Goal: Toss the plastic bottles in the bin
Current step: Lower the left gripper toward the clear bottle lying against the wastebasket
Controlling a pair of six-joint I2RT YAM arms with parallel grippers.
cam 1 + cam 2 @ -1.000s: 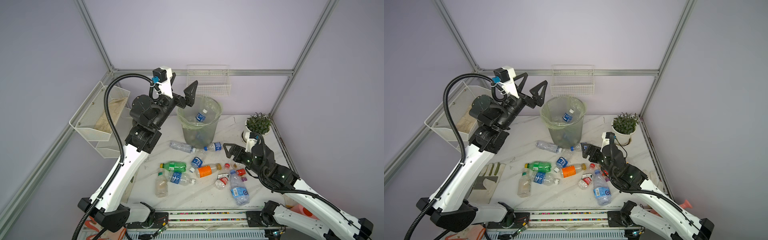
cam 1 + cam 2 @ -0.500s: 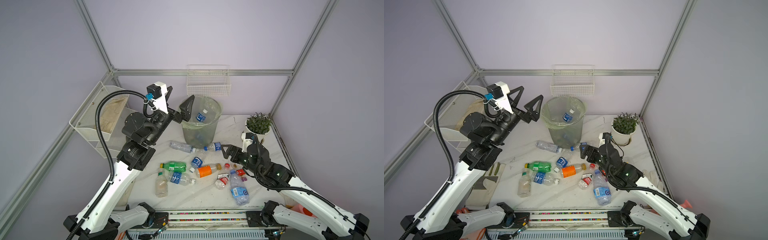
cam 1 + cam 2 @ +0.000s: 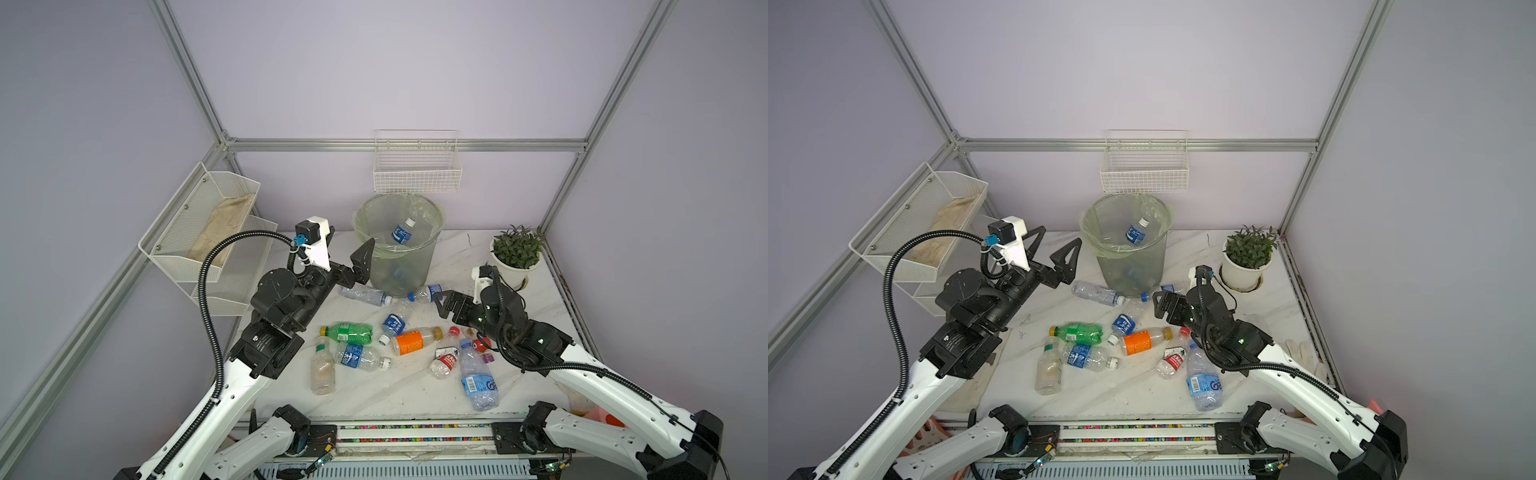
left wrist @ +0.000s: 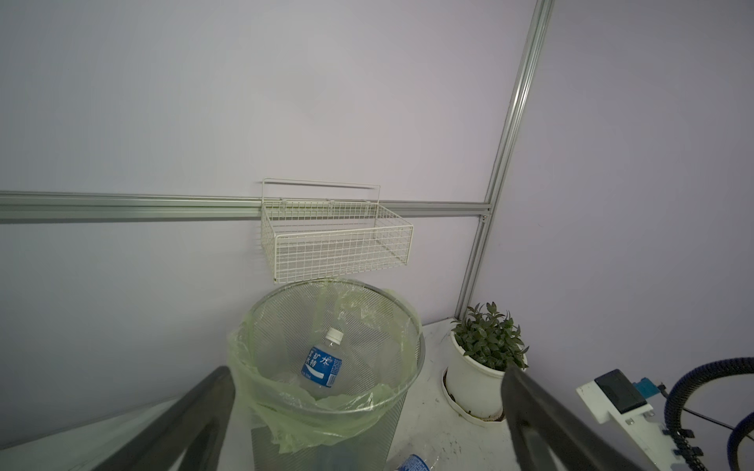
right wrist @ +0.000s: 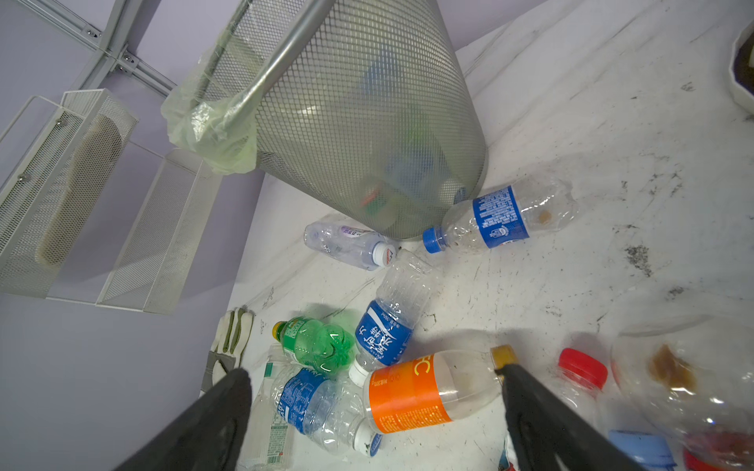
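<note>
Both top views show clear, colour-labelled plastic bottles (image 3: pixel 415 340) and a green bottle (image 3: pixel 348 332) strewn on the table (image 3: pixel 395 395) by the bin (image 3: pixel 415 266), one inside it; left gripper (image 3: pixel 1054 246) and right gripper (image 3: pixel 441 306) gape empty.

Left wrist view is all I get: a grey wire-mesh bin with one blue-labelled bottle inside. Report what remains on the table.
Observer: About ten clear plastic bottles lie on the white marble table in front of the grey wire-mesh bin. Among them are a green plastic bottle and an orange-labelled clear bottle.
Operator: Now place the right gripper for me.
Observer: The right gripper hovers open and empty by the orange-labelled bottle's yellow cap. In the right wrist view that cap shows beside one black finger.
</note>
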